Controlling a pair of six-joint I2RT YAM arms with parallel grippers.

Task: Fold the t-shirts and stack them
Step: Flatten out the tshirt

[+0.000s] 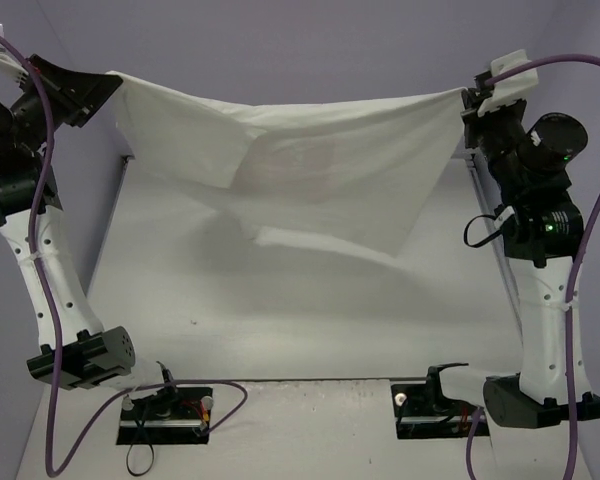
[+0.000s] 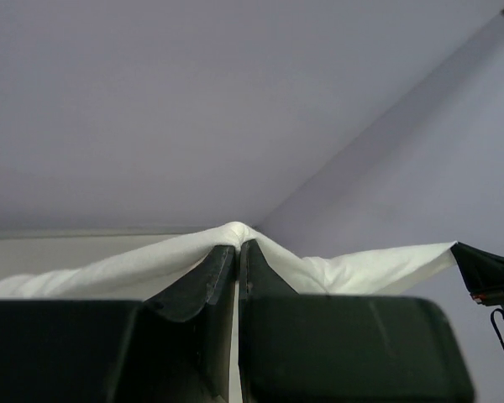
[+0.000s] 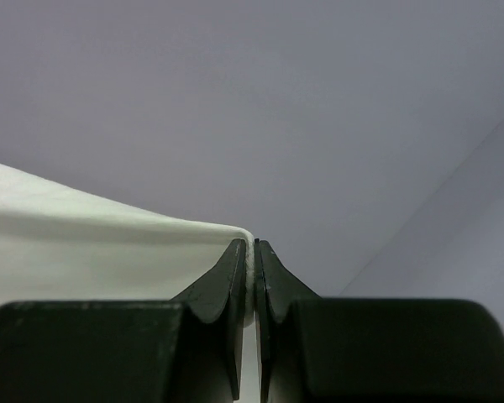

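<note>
A white t-shirt (image 1: 310,180) hangs stretched in the air above the table, its faint red chest print (image 1: 295,160) showing through the cloth. Its upper left corner is pinched in my left gripper (image 1: 108,80), which is shut on the fabric. The upper right corner sits in my right gripper (image 1: 467,95), also shut on the cloth. In the left wrist view white fabric (image 2: 109,269) bulges over the closed left gripper (image 2: 237,245). The right wrist view shows the shirt's edge (image 3: 84,243) running into the closed right gripper (image 3: 252,243). The lower hem droops toward the table.
The white table (image 1: 280,320) lies under the shirt, with both arm bases (image 1: 165,410) at its near edge. Purple cables (image 1: 45,250) run along both arms. Lilac walls close in at the back and sides.
</note>
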